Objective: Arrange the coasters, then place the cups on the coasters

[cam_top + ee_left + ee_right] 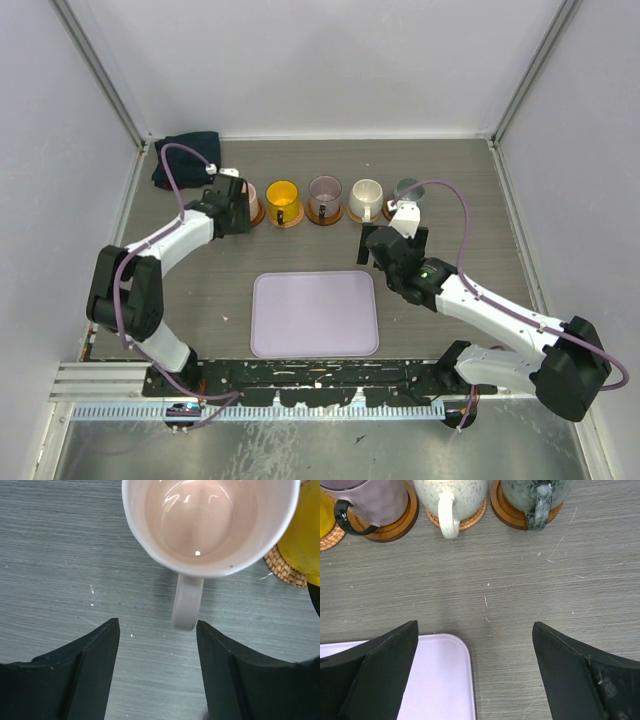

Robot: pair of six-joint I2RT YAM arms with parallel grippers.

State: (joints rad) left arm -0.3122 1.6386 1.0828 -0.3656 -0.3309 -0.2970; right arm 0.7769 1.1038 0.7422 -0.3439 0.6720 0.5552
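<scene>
L arm's pincer, jaws apart and clamped on nothing, faces the pale pink cup at the row's left end, far side of the desk. The handle points straight back into the gap, in line w/ the approach, touching neither finger. Yellow cup stands just beside on a woven coaster. R pincer, spread wide & empty, hangs by the lavender tray, so L arm is nearer.
</scene>
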